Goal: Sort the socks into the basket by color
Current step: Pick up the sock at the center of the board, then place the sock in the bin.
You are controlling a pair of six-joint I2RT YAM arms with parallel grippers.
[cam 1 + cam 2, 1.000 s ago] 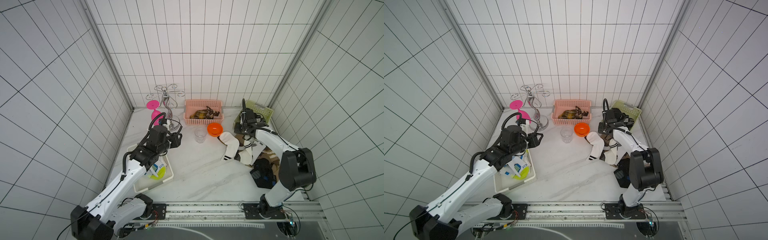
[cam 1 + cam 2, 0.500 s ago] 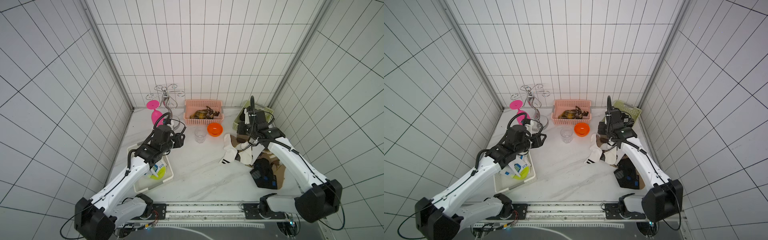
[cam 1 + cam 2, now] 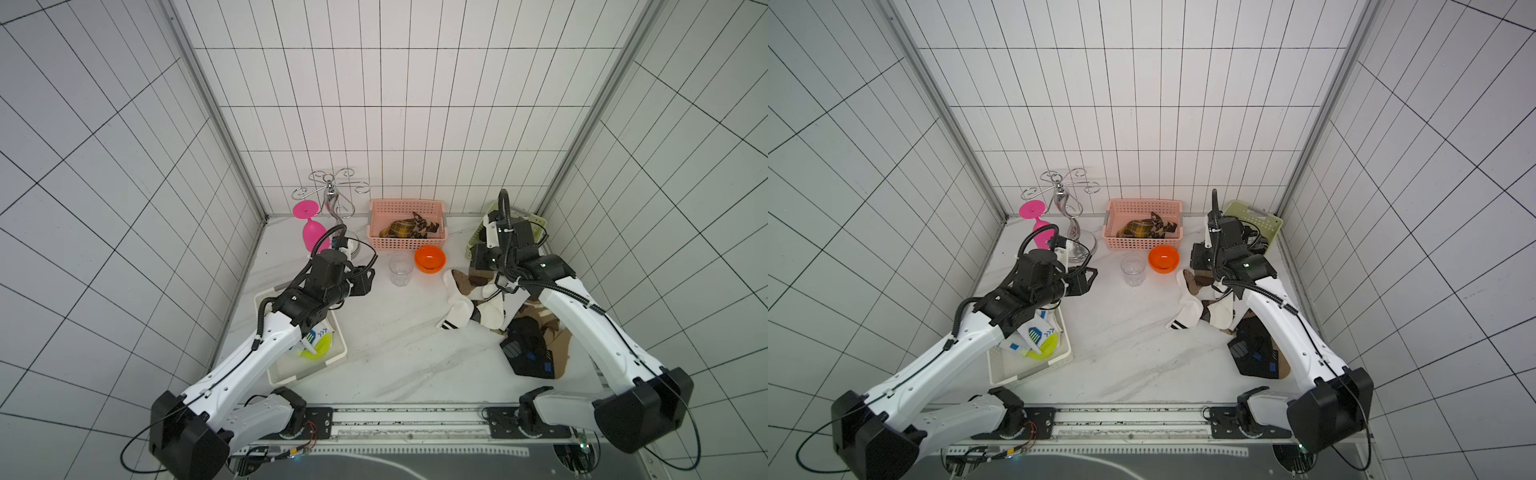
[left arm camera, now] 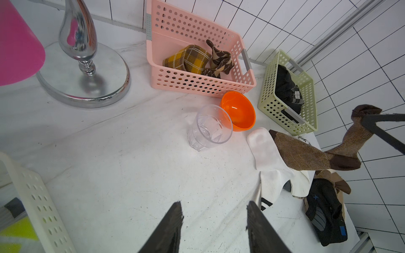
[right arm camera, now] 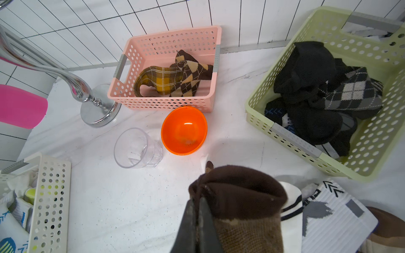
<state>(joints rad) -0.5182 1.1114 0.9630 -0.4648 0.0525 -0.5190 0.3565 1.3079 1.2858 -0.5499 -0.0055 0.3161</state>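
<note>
My right gripper (image 5: 198, 203) is shut on the dark cuff of a brown sock (image 5: 241, 192), which hangs over the pile. That sock (image 4: 306, 153) trails onto a white sock (image 4: 269, 157). The pile holds white socks (image 3: 457, 311), black socks (image 3: 525, 349) and tan socks (image 3: 559, 345). Plaid brown socks (image 3: 401, 228) lie in the pink basket (image 3: 407, 205). Black socks (image 5: 306, 72) fill the green basket (image 5: 328, 26). White socks with blue and neon yellow (image 3: 316, 345) sit in the white basket (image 3: 336, 357). My left gripper (image 4: 214, 210) is open and empty above bare table, beside the white basket.
A clear glass (image 3: 401, 270) and an orange bowl (image 3: 430, 258) stand between the pink basket and the pile. A pink goblet (image 3: 311, 232) and a chrome rack (image 3: 332, 199) stand at the back left. Tiled walls close in three sides.
My right arm has unfolded outward while its gripper stays shut on the brown sock near the green basket. The white sock beneath has flopped flatter. My left gripper has drifted slightly toward the middle.
</note>
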